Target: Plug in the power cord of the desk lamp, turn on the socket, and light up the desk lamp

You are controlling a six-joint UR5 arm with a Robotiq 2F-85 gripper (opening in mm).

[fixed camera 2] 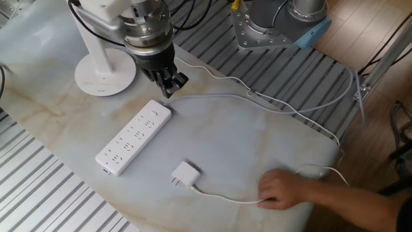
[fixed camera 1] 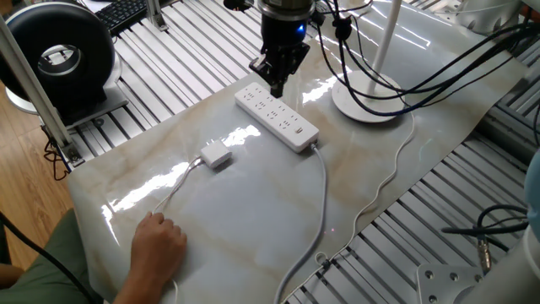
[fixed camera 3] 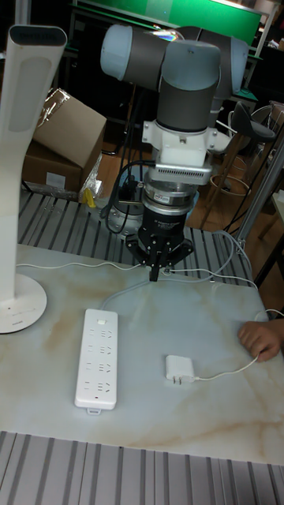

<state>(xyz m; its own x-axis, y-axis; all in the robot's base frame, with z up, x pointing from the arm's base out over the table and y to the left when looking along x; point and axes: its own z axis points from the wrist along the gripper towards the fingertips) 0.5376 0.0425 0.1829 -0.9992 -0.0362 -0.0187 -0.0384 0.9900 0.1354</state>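
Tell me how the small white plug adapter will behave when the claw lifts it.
The boxy white plug adapter looks light and rigid. Its thin white cable curves slackly toward a person's hand, so it will probably trail floppily and tug. The glossy marble-patterned tabletop may let it slide.

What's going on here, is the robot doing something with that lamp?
Not yet. The gripper hangs empty above the table near one end of the power strip. The plug lies unplugged on the table beside the strip, and a person's hand rests on its cord. The lamp stands behind.
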